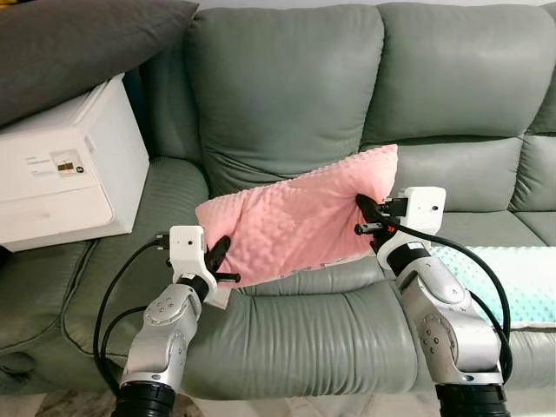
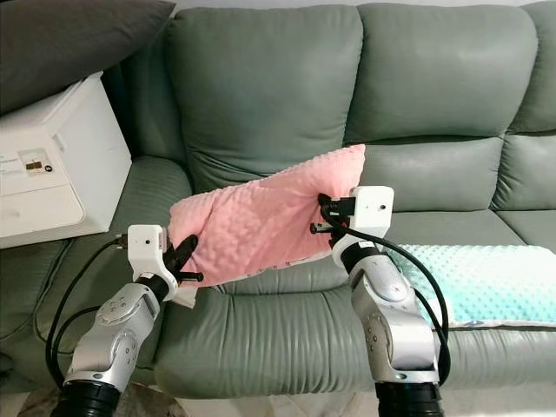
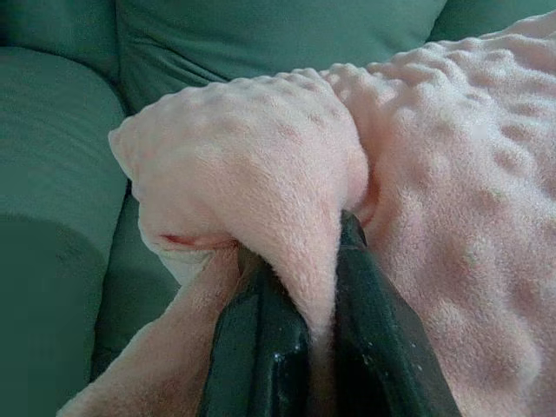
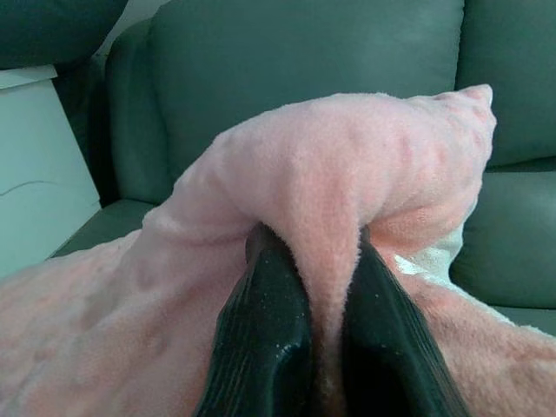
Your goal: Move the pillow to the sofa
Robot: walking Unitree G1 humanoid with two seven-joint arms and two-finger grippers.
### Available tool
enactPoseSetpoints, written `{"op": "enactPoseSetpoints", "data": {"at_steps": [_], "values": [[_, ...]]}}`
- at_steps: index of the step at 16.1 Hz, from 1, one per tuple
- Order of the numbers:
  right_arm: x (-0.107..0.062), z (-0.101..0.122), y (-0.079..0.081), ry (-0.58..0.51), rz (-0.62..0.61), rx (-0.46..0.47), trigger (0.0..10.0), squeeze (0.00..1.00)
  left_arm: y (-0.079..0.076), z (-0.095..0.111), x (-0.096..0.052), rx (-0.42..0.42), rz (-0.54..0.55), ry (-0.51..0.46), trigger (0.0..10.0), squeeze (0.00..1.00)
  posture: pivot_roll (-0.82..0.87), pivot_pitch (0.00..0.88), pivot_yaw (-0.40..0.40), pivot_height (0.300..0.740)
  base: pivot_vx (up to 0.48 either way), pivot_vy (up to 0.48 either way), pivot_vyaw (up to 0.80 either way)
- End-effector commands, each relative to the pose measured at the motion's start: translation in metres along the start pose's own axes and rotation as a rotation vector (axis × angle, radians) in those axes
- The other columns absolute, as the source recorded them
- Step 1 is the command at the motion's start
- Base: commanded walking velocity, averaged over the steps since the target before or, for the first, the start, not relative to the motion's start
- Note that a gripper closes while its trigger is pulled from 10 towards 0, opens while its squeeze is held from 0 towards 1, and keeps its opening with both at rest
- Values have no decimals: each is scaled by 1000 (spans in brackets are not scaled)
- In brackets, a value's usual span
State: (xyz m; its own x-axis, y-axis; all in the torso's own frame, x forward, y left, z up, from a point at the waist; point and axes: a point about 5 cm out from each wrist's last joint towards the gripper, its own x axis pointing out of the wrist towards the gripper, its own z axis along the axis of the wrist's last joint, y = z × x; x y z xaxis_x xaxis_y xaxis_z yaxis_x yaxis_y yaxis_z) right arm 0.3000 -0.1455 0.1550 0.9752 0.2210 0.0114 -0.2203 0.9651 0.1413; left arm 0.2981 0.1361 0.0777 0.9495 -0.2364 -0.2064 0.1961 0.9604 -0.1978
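Both my grippers, left gripper (image 1: 219,257) and right gripper (image 1: 367,217), pinch the pink pillow (image 1: 295,217), long axis slung between them over the sofa (image 1: 295,321) seat.

Pink pillow (image 1: 300,217) with a dimpled plush cover, held above the seat of the grey-green leather sofa (image 1: 295,95) in front of its backrest. It is tilted, the robot's-right corner high and the left end low. A fold of the cover is pinched between black fingers (image 3: 261,347) at each end.
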Motion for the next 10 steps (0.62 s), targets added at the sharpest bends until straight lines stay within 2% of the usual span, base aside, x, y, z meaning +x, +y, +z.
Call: {"op": "enactPoseSetpoints", "data": {"at_steps": [1,6,10], "values": [[-1,5,2,-27,3,-5,10000,0,0,2,1,30,-11,-9,10000,0,-185,0,11,740,0,0,0],[-10,-22,-12,63,-78,7,10000,0,5,-9,11,86,-19,24,10000,0,-166,7,8,740,0,0,0],[-25,-39,-22,123,-128,3,10000,0,13,-24,10,121,46,34,10000,0,-165,81,15,740,0,0,0]]}}
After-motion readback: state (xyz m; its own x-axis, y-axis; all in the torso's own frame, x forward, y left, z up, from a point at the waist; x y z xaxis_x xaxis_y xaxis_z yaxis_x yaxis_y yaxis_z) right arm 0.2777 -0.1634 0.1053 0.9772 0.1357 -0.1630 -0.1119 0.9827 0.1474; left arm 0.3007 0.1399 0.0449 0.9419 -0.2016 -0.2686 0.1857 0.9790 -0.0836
